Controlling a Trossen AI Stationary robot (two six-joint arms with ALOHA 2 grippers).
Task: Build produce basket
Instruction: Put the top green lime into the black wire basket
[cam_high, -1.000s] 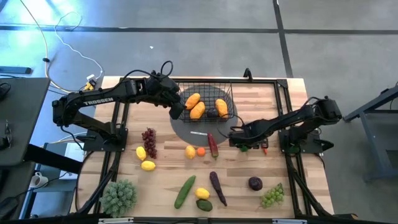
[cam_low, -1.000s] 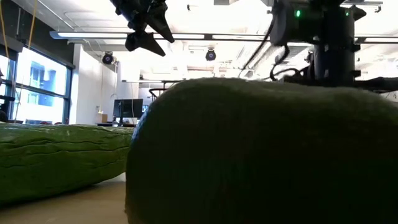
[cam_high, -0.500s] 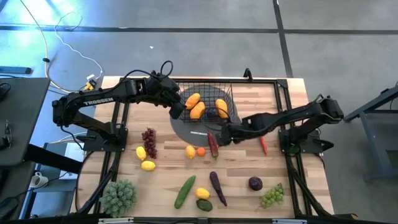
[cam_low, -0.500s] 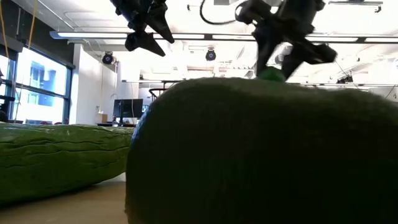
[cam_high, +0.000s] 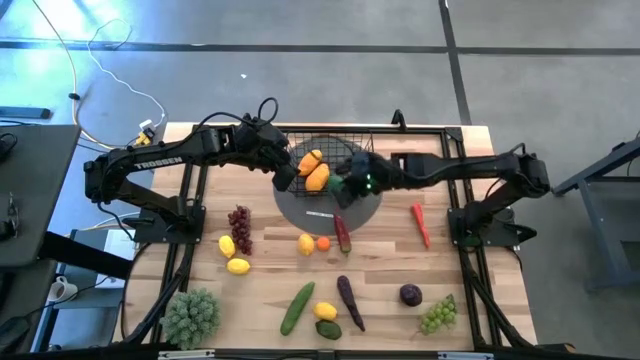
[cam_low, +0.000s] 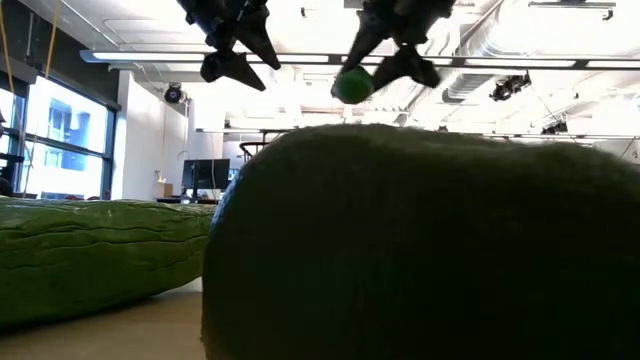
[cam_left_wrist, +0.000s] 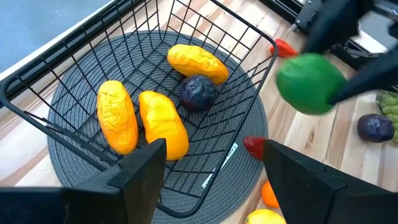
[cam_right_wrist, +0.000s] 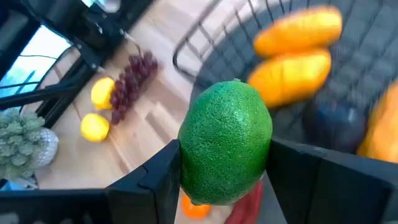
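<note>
Right gripper (cam_high: 352, 183) positioned over the basket (cam_high: 372, 146), fingers pinched on a green lime (cam_right_wrist: 225, 142); lime seen raised above the table in the low view (cam_low: 352, 84) and beside the basket in the left wrist view (cam_left_wrist: 309, 83). Left gripper (cam_high: 285, 176) held at the basket's left edge, fingers (cam_left_wrist: 144, 171) spread with nothing between them.

Basket a black wire-mesh type, seated on a flat grey round disc (cam_high: 300, 208) at the far centre of the wooden table (cam_high: 470, 260). Contents per left wrist view: three orange-yellow fruits (cam_left_wrist: 163, 123) and one dark plum (cam_left_wrist: 198, 93), the plum touching the rightmost fruit.

On the table outside the basket: red chili (cam_high: 421, 224) right of the disc, well apart from it; dark red pepper (cam_high: 343, 233) at the disc's near edge; purple grapes (cam_high: 240, 228) to the left, with two lemons (cam_high: 237, 266) just beside them; small yellow and orange fruits near centre. Nearer row: cucumber (cam_high: 297, 307), eggplant (cam_high: 349, 301), second plum (cam_high: 410, 294), green grapes (cam_high: 438, 314), and a spiky green plant (cam_high: 190, 317) at the near left corner.
</note>
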